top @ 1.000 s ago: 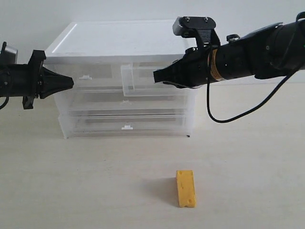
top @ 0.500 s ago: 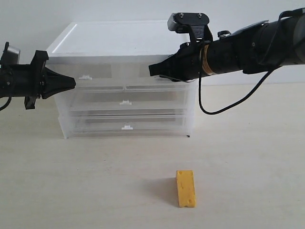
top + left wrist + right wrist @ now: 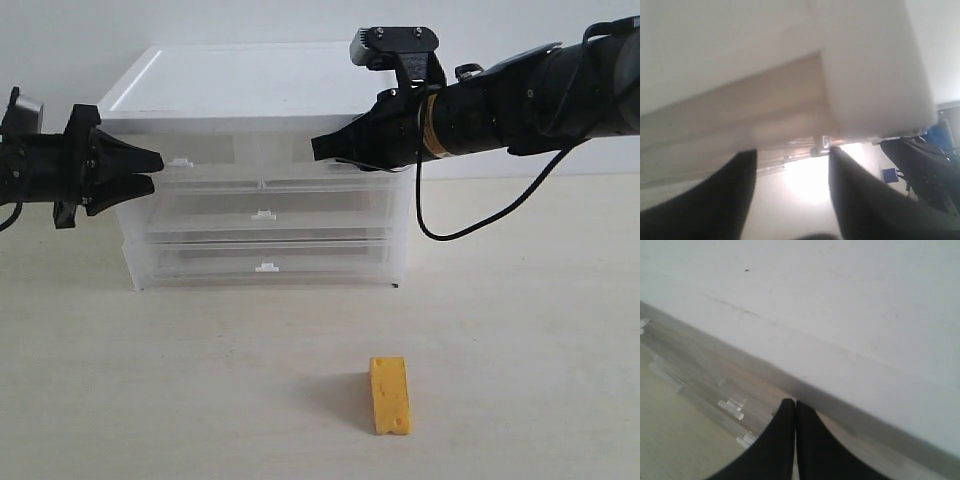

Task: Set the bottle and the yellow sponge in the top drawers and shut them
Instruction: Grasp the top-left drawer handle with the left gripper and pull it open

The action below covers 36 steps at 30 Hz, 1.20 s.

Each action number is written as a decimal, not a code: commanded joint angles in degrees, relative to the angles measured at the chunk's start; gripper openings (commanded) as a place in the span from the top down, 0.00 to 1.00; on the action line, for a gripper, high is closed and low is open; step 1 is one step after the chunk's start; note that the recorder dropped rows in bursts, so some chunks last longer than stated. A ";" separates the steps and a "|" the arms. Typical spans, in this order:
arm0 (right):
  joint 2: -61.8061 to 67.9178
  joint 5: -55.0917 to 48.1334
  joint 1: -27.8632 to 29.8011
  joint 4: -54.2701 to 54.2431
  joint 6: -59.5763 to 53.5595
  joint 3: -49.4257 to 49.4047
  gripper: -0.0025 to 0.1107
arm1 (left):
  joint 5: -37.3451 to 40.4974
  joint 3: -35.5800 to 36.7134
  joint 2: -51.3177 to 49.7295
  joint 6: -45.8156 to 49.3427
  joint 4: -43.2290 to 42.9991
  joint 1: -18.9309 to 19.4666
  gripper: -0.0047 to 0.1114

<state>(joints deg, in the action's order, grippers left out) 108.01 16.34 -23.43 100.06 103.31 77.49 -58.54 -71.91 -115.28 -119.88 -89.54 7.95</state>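
Observation:
The yellow sponge (image 3: pixel 390 396) lies on the table in front of the cabinet (image 3: pixel 250 80), apart from both arms. Both top drawers stand pushed in: the left one (image 3: pixel 215 150) with its small white handle tab (image 3: pixel 178 161), and the right one (image 3: pixel 290 174). My left gripper (image 3: pixel 155 170) is open, its tips just left of the left drawer's handle tab; the left wrist view shows its spread fingers (image 3: pixel 840 170) close to the cabinet. My right gripper (image 3: pixel 318 148) is shut, with its tip at the right top drawer's front (image 3: pixel 795 405). The bottle is out of view.
Below the top drawers sit two full-width translucent drawers (image 3: pixel 262 215) (image 3: pixel 265 262), both pushed in. A black cable (image 3: pixel 470 235) hangs from the right arm over the table (image 3: pixel 520 350). A white wall stands behind the cabinet.
The right top drawer stood pulled out a second ago; my shut right gripper moved left against it and it is now pushed in. My left gripper has gone from shut to open.

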 commanded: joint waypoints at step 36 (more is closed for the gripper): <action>-0.05 -6.13 0.52 -0.32 -1.88 0.49 0.98 | 1.36 -0.41 -0.05 -0.37 4.34 -4.03 0.60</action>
<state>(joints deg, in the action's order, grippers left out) 108.01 15.58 -23.54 100.06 101.73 77.49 -57.80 -71.91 -115.28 -119.88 -86.26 4.03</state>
